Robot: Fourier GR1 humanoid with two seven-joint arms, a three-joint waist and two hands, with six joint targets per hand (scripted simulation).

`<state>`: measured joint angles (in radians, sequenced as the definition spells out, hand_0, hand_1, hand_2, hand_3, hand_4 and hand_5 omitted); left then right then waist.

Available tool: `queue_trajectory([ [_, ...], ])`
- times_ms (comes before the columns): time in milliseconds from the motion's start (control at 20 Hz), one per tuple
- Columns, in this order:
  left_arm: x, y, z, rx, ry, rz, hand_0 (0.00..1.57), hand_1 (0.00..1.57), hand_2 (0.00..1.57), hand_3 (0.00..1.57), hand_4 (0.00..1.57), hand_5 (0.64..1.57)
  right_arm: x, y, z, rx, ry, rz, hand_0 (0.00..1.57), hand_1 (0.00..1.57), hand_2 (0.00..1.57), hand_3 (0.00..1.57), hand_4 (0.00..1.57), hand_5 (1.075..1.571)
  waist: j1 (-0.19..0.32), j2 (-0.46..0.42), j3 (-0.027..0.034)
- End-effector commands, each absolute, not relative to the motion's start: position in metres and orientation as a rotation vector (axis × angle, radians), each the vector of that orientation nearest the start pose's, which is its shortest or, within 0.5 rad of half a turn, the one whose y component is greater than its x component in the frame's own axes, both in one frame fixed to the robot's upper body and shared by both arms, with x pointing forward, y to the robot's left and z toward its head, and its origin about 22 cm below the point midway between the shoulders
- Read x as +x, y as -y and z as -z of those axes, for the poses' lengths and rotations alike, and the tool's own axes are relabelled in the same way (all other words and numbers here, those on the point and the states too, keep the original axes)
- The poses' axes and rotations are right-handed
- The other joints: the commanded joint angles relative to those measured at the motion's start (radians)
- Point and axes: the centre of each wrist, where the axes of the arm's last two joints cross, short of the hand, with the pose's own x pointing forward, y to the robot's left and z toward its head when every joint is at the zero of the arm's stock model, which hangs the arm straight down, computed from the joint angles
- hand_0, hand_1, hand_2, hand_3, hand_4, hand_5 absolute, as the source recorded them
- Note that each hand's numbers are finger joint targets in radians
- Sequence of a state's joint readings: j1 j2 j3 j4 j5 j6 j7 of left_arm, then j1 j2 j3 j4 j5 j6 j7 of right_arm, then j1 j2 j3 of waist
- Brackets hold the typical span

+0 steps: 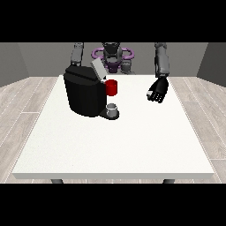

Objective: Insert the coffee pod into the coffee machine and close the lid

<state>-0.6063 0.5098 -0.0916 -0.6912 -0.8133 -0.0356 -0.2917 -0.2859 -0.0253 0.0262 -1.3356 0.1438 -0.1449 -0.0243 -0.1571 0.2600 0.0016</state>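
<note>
Out over the white table (110, 150), holds the small whitish coffee pod: hand at the view's right (158, 91), black, fingers a little bent. Well apart, toward the view's left: coffee machine (86, 95), black, boxy, smooth. Lid (98, 69), flat and grey, tipped up, so open for filling. Just beside, a red thing at the machine (111, 87), round. Lower, on the machine's dark shelf, a small round grey thing (113, 109). Other hand hidden.
</note>
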Motion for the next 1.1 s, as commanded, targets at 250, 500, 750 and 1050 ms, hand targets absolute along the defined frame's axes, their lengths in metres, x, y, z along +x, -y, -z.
queue_trajectory([
  [250,0.386,-0.341,-0.041,0.667,1.374,1.189,1.37,1.37,1.37,1.3,0.48,1.571,0.299,0.207,0.011,-0.27,1.549,-0.136,0.0,0.0,0.0,0.0,0.0,1.571,0.025,-0.054,-0.0018],
  [500,0.39,-0.341,-0.045,0.556,1.354,1.164,1.45,1.45,1.43,1.35,0.53,1.571,0.293,0.214,0.018,-0.256,1.48,-0.178,0.0,0.0,0.0,0.0,0.0,1.571,0.022,-0.128,-0.0017],
  [750,0.418,-0.287,-0.09,0.507,1.347,1.236,1.37,1.37,1.38,1.33,0.5,1.571,0.289,0.213,0.048,-0.292,1.437,-0.179,0.0,0.0,0.0,0.0,0.0,1.571,0.049,-0.17,-0.001],
  [1050,0.428,-0.27,-0.115,0.474,1.383,1.274,1.4,1.4,1.4,1.34,0.6,1.571,0.295,0.206,0.041,-0.253,1.458,-0.168,0.0,0.0,0.0,0.0,0.0,1.571,0.024,-0.185,-0.0014],
])
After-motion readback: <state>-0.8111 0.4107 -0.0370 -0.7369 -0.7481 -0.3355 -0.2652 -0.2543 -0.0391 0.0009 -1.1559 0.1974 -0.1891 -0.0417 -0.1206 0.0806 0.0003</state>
